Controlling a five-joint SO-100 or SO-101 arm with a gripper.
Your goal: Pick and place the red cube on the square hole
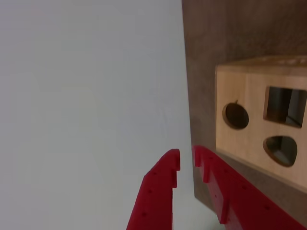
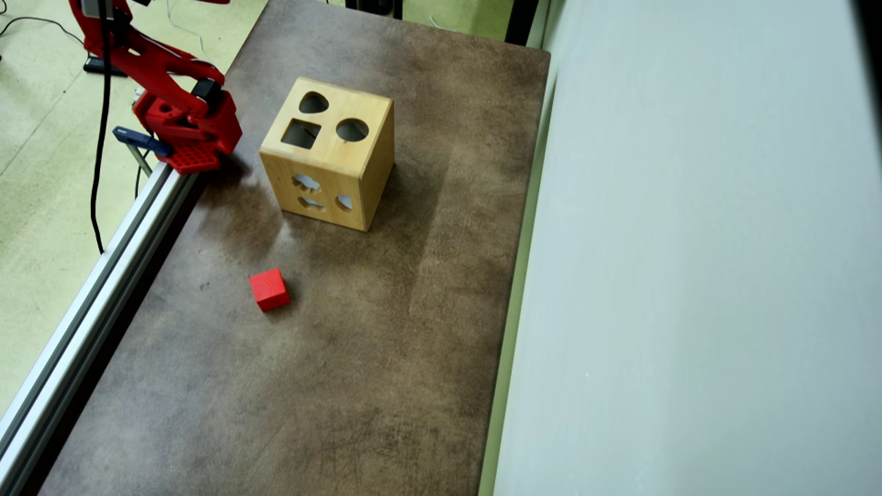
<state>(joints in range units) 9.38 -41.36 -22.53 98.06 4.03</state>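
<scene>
The red cube [image 2: 269, 289] lies on the brown table in the overhead view, in front of the wooden shape-sorter box [image 2: 327, 155]; it is out of the wrist view. The box top has a square hole [image 2: 301, 133], a round hole and a rounded-triangle hole. In the wrist view the box [image 1: 244, 139] stands at the right with the square hole [image 1: 285, 106] showing. My red gripper [image 1: 186, 157] is empty, its jaws a narrow gap apart, and points past the table edge at the pale wall. The red arm [image 2: 186, 124] is folded at the table's top left corner, far from the cube.
The brown table [image 2: 344, 379] is bounded by an aluminium rail [image 2: 103, 275] on the left and a pale wall [image 2: 689, 275] on the right in the overhead view. A black cable hangs beside the arm base.
</scene>
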